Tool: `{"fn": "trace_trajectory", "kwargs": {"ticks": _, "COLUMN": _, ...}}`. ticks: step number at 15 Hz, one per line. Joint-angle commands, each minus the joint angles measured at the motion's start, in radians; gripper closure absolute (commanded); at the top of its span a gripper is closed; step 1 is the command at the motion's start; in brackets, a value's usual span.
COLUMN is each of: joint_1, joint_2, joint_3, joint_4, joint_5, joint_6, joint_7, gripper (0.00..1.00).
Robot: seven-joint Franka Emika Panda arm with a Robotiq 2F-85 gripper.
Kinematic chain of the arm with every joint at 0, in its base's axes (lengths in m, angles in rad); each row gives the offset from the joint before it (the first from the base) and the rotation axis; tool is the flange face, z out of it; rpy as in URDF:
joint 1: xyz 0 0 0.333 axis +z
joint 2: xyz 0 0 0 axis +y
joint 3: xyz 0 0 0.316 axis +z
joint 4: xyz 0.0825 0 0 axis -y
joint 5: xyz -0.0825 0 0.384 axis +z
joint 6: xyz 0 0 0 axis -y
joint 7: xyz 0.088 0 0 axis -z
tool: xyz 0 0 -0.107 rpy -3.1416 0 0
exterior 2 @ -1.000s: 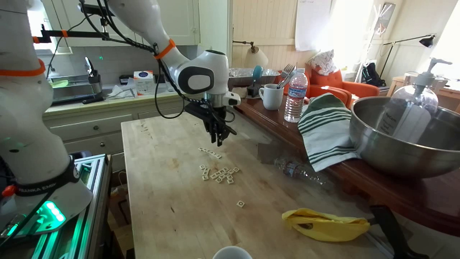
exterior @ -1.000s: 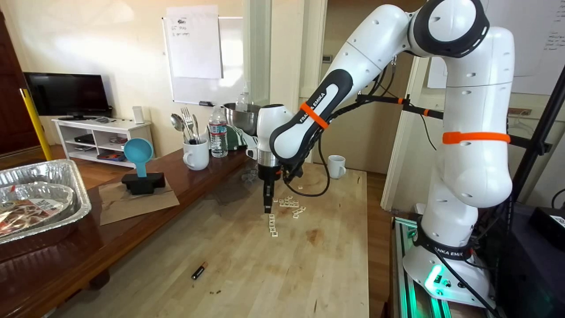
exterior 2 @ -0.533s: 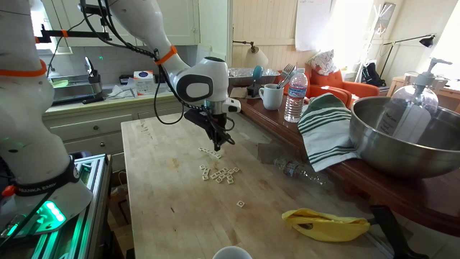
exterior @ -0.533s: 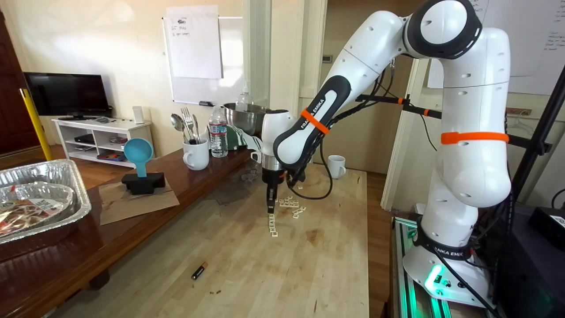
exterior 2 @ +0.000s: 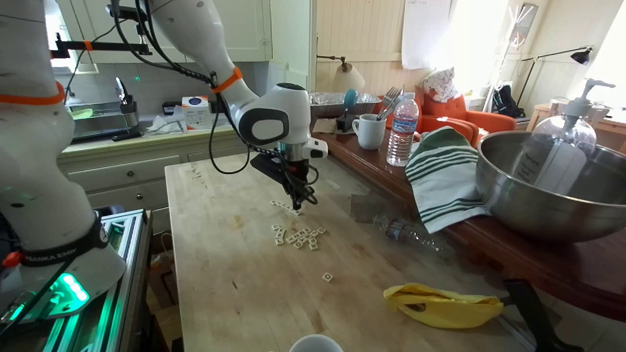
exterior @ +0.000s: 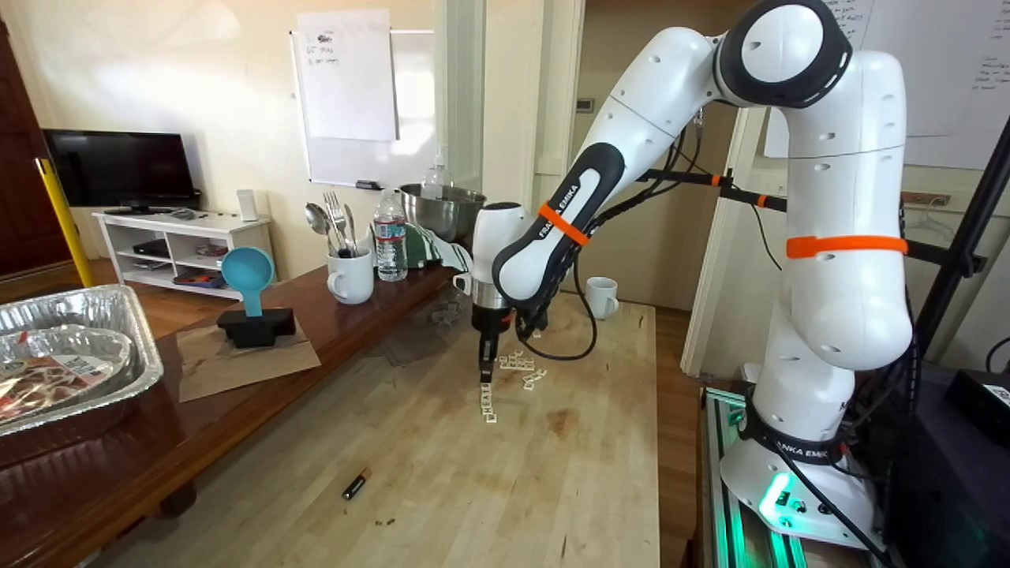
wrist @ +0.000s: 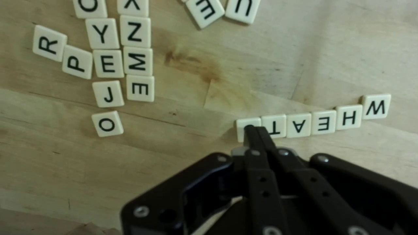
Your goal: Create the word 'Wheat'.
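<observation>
Black-lettered cream tiles (wrist: 298, 125), black claw (wrist: 255, 128), green-striped towel (exterior 2: 442, 181)

The table (exterior: 584, 489) carries a mug (exterior: 601, 297) near one corner, loose letter tiles (wrist: 108, 63), a tile row (wrist: 316, 122) beginning WHEAT, and, farther from that corner, a battery (exterior: 357, 483).

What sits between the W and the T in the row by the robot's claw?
From the W tile to the T tile come the H tile, E tile and A tile, as the wrist view shows.
</observation>
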Motion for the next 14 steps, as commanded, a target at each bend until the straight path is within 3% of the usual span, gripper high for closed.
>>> {"fn": "trace_trajectory", "kwargs": {"ticks": 1, "joint_1": -0.005, "joint_2": 0.023, "joint_3": 0.004, "joint_4": -0.010, "joint_5": 0.003, "joint_6": 0.052, "joint_7": 0.021, "gripper": 1.00}}
{"fn": "trace_trajectory", "kwargs": {"ticks": 14, "joint_1": -0.021, "joint_2": 0.026, "joint_3": -0.042, "joint_4": -0.048, "joint_5": -0.039, "joint_6": 0.068, "joint_7": 0.061, "gripper": 1.00}}
